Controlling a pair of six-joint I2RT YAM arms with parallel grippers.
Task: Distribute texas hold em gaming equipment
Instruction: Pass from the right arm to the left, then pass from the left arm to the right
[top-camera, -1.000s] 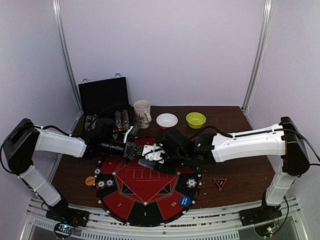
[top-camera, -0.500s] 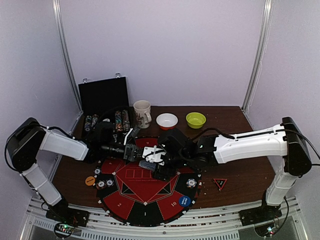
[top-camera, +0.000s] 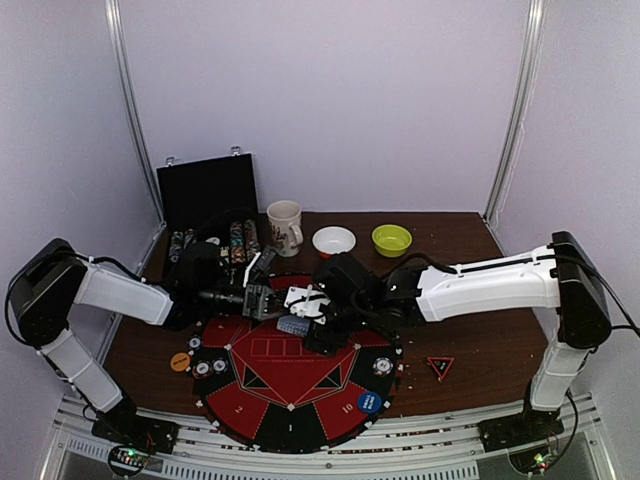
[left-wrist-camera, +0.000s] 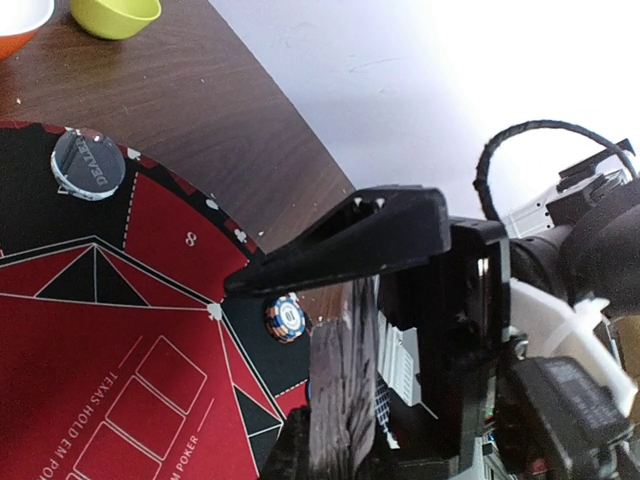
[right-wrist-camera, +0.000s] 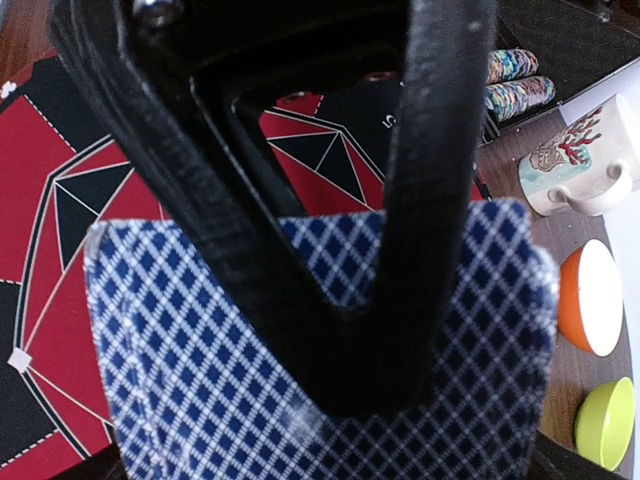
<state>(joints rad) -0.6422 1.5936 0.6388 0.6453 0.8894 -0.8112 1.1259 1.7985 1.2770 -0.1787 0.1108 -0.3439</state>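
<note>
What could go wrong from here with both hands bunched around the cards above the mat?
1. The right hand appears to pinch the card deck while the left hand sits close against it; a tug could fan or spill cards onto the mat.
2. Both hands crowd one spot, so their fingers might collide.
3. Spilled cards could knock the striped chip lying on the mat below.
</note>
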